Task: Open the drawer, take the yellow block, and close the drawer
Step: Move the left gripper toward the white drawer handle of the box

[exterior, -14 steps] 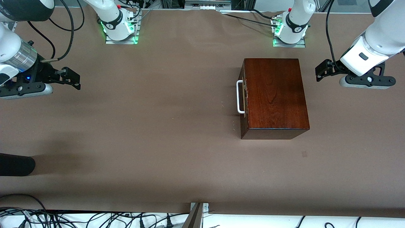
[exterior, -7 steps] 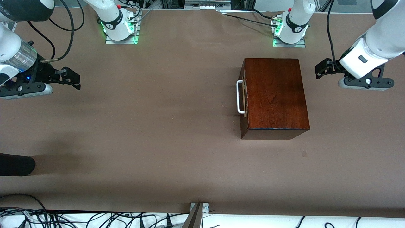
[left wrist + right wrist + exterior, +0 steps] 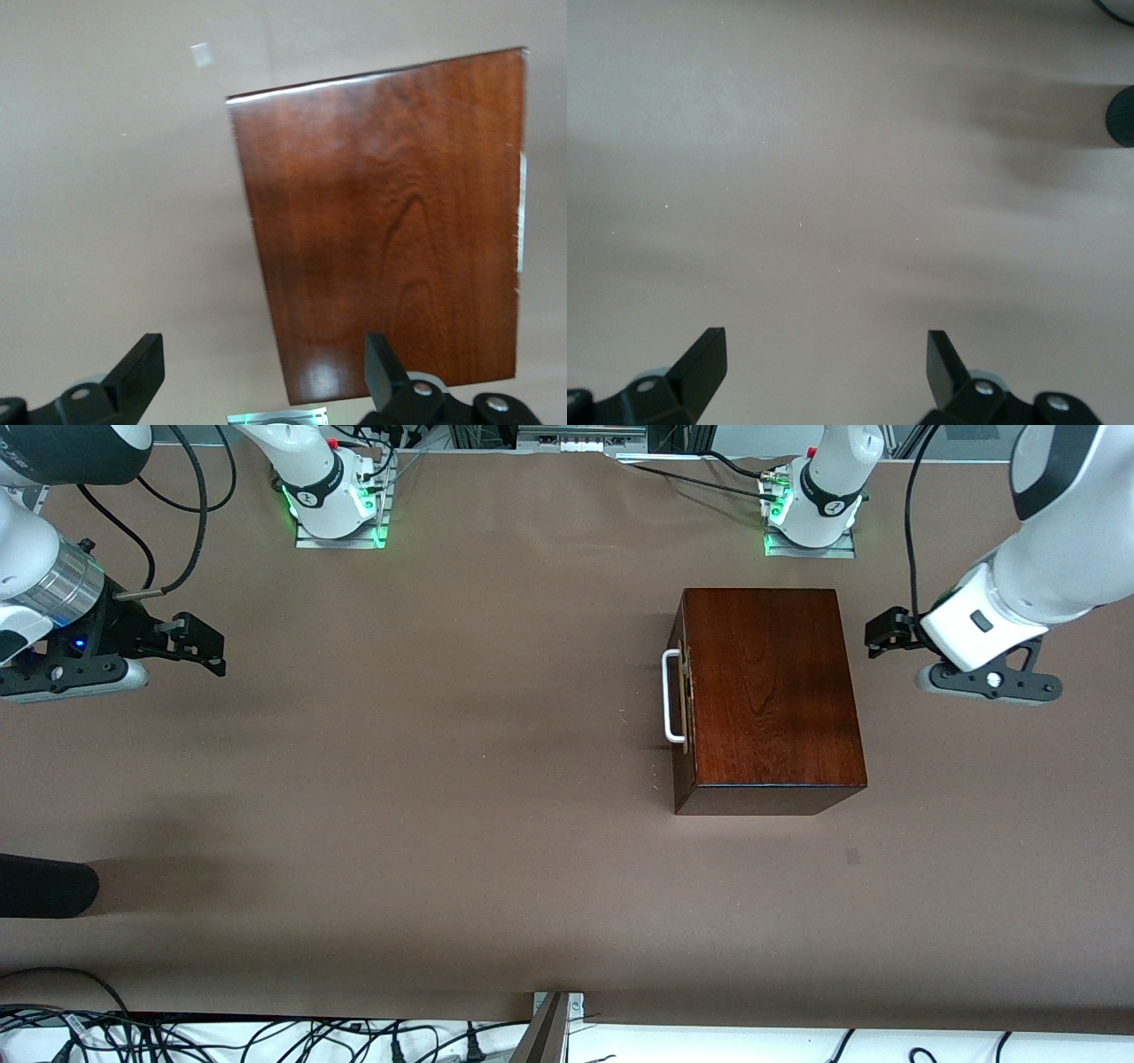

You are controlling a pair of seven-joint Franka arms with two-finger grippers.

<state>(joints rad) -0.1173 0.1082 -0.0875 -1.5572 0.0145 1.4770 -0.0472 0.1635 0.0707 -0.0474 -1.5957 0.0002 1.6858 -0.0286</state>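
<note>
The dark mahogany box stands toward the left arm's end of the table, with its drawer shut and the white bar handle facing the right arm's end. The yellow block is hidden. My left gripper hangs open over the table just beside the box's back end. In the left wrist view that gripper is open and holds nothing, with the box top ahead of it. My right gripper waits open over bare table at its own end, well away from the box, and its wrist view shows the jaws holding nothing.
A black rounded object juts in at the right arm's end, nearer the front camera, and shows too in the right wrist view. Both arm bases stand along the table's edge farthest from the camera. Cables lie along the near edge.
The left arm has swung in toward the box, bringing its open gripper closer to the box's back end. The right arm and the box have not moved.
</note>
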